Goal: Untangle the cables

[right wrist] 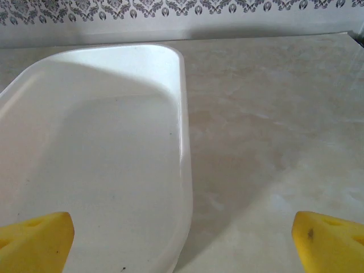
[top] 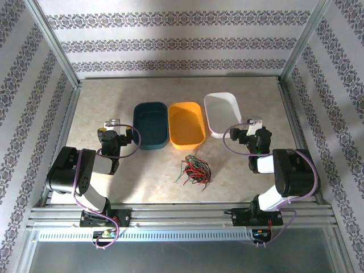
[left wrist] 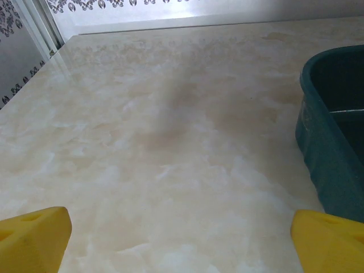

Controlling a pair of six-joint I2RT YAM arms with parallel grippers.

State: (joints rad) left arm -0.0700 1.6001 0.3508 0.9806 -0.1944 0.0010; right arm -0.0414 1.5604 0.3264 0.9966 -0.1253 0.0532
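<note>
The left claw (left wrist: 181,239) and right claw (right wrist: 182,239) end in blunt yellow wedge fingertips (right wrist: 327,242), some marked with a small dimple. Behind them, the left arm (top: 74,170) and right arm (top: 293,173) are black-shelled with pale grey link sections. Each trails a thin looping purple cable (top: 134,145).

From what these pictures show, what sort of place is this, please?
Probably a robot test cell, not a home: an aluminium frame with patterned wall panels encloses a marble-look table, and the left arm and right arm are bolted to a rail at its near edge.
</note>
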